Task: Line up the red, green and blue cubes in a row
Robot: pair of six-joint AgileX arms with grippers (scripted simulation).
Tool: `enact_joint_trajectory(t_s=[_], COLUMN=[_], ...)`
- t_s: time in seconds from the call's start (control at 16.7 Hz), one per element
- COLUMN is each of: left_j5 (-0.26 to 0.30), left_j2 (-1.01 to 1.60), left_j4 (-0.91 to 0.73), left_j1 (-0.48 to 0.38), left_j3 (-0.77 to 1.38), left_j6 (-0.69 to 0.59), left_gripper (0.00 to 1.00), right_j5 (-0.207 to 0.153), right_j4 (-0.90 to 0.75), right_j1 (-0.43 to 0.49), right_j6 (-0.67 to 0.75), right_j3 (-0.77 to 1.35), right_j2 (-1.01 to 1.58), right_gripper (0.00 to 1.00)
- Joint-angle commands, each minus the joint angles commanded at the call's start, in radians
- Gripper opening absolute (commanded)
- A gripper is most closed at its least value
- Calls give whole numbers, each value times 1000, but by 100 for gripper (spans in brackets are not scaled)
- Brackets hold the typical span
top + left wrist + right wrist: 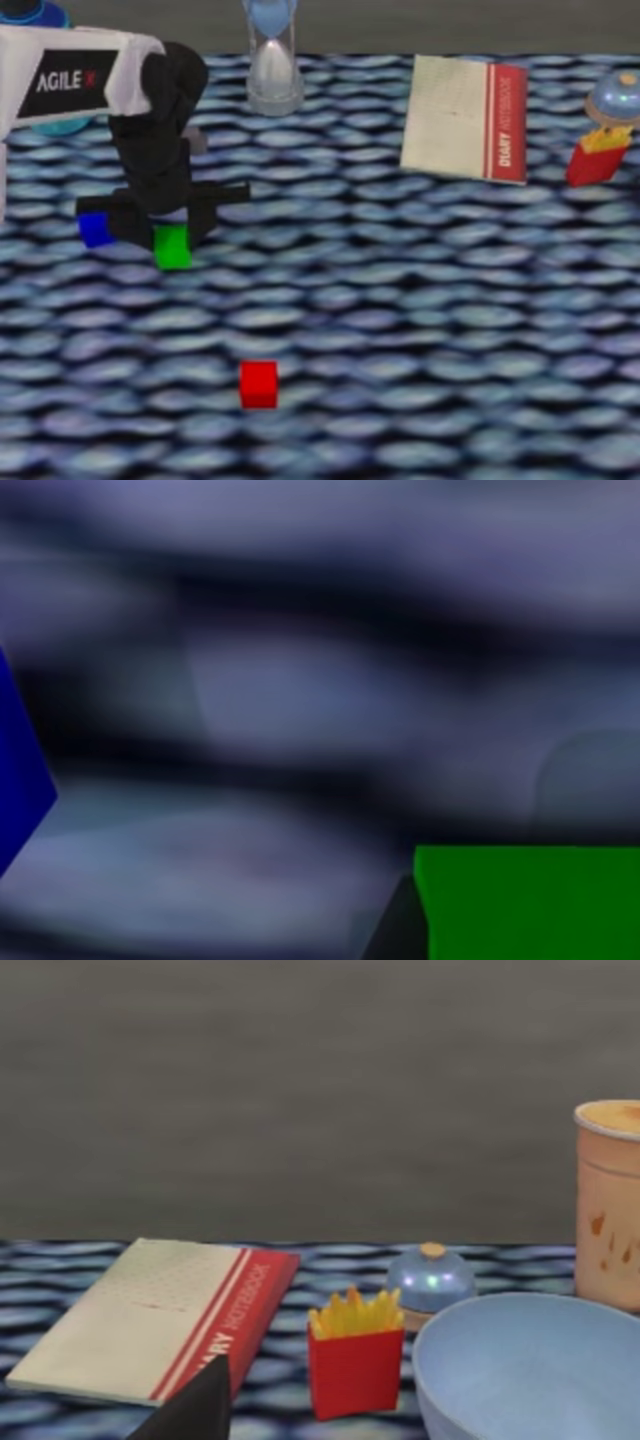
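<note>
1. Desk (420, 330): covered by a blue-grey woven pattern. The far edge runs across the 12 o'clock side of the top view. The other edges lie outside the picture.
2. Open room: the centre and the whole 3 to 6 o'clock region of the desk surface carry no objects. The red cube (258, 384) stands alone at about 6 o'clock, slightly toward 7, well apart from everything else.
3. Green cube (172, 246): at about 9 o'clock, directly under the near side of the left gripper (160, 215). In the left wrist view the green cube (530, 900) fills one lower corner.
4. Blue cube (96, 230): just beside the green cube on its 9 o'clock side, with a narrow gap between them. The blue cube (20, 770) shows as a wedge at one edge of the left wrist view.
5. Left arm (70, 80): enters from 10 o'clock and bends downward over the two cubes. Its black crossbar spans above both cubes.
6. Left jaws: the state cannot be told. The top view hides the fingers, and the wrist view shows only a dark fingertip at the green cube's left edge.
7. Right arm: outside the top view. Its wrist camera faces the notebook (150, 1320), the fries toy (355, 1360) and a pale blue bowl (530, 1370).
8. Far-edge objects in the top view: an hourglass (273, 60) at 12 o'clock, the notebook (465, 118) at 1 o'clock.
</note>
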Motion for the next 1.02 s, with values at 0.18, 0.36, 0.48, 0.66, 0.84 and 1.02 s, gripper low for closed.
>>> enact_joint_trajectory(t_s=[0.18,0.36,0.48,0.66,0.84,1.02], left_j5=[0,-1,-1,-1,-1,-3], left_j2=[-14,-53,-78,-88,-85,-98], left_j4=[-42,-159,-213,-226,-224,-226], left_j1=[3,13,18,19,11,-58], left_j3=[31,95,129,138,136,122], left_j6=[-1,-3,-3,-2,-3,-67], left_gripper=[0,0,0,0,0,0], right_j5=[0,0,0,0,0,0], right_j4=[0,0,0,0,0,0], right_j1=[0,0,0,0,0,0], right_j6=[0,0,0,0,0,0], right_j3=[0,0,0,0,0,0], right_j2=[0,0,0,0,0,0], right_gripper=[100,100,100,100,100,100])
